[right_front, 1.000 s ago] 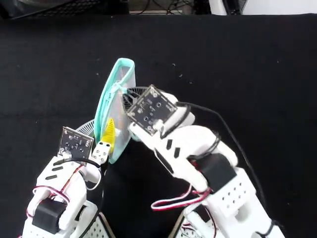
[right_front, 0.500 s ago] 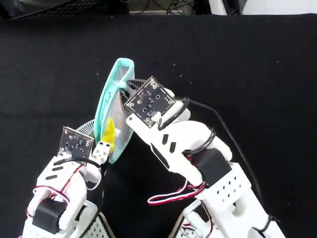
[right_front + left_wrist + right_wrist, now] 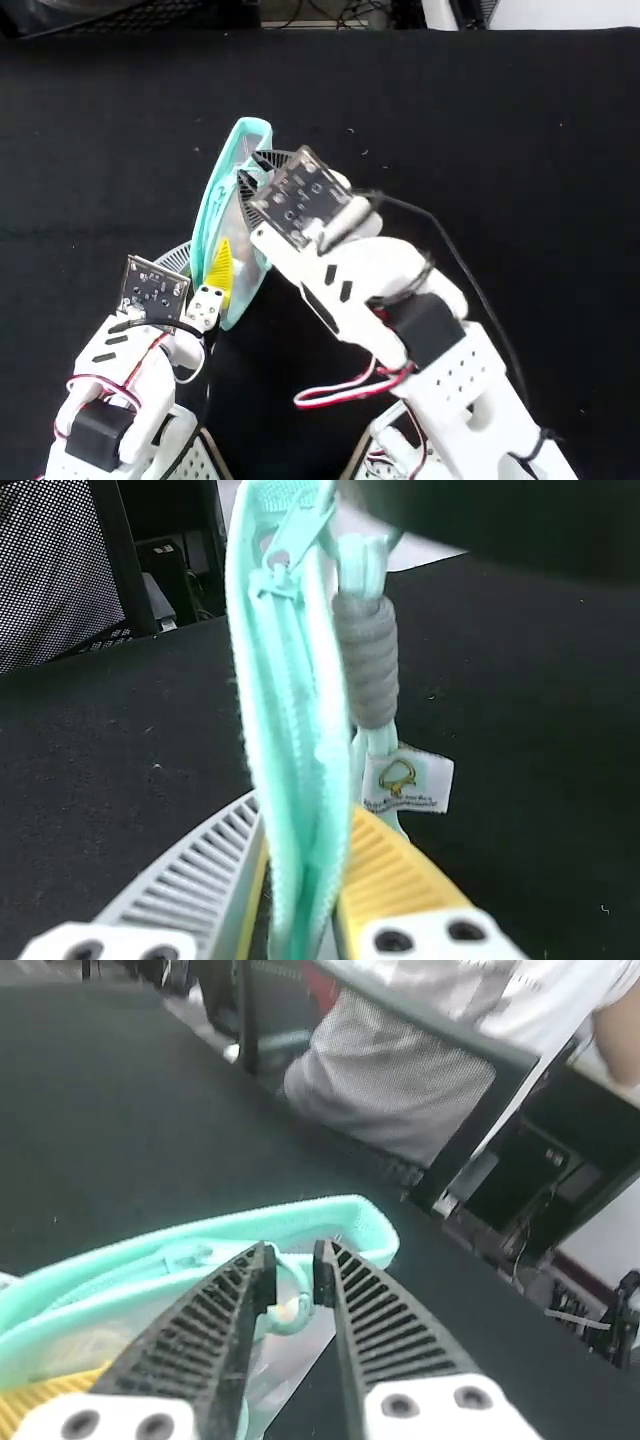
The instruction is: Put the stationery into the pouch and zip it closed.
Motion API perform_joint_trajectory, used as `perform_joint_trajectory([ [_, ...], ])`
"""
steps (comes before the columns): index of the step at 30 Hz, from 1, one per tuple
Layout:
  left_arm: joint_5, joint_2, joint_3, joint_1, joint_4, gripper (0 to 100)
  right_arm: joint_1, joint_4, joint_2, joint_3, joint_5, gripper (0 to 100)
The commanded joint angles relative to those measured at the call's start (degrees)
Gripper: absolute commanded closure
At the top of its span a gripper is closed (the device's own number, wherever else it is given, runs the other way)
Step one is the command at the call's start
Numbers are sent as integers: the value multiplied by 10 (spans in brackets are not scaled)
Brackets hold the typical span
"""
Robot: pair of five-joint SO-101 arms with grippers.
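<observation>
A mint green pouch (image 3: 222,210) is held up above the black table. My left gripper (image 3: 214,288) is shut on its near end, the grey and yellow fingers (image 3: 385,865) pressing the pouch (image 3: 290,730) from both sides. The zipper pull (image 3: 292,535) sits toward the far end of the zip. My right gripper (image 3: 253,183) hangs over that far end, its black fingers (image 3: 215,1325) part open around the zipper pull ring (image 3: 291,1305). The pouch (image 3: 130,1265) has a clear side panel. A grey wrapped loop (image 3: 366,660) and a small label (image 3: 407,781) hang on one side.
The black table cloth (image 3: 480,150) stretches wide to the far side and the right of the pouch. Both arm bases crowd the near edge. A dark chair frame (image 3: 470,1130) stands beyond the table's far edge.
My right gripper has shifted along the top of the pouch toward its far end. The left arm and the pouch's near end have stayed in place.
</observation>
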Motion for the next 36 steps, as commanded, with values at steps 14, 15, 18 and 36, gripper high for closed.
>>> perform_joint_trajectory([
  [14, 2, 3, 7, 0, 5, 944, -6, -13, 39, -29, -3, 929],
  [15, 2, 3, 7, 0, 5, 944, -8, -14, 39, -30, 2, 948],
  [18, 2, 3, 7, 0, 5, 944, -11, -14, 39, -30, 11, 982],
  [36, 2, 3, 7, 2, 8, 945, 50, -39, -5, -32, 37, 986],
])
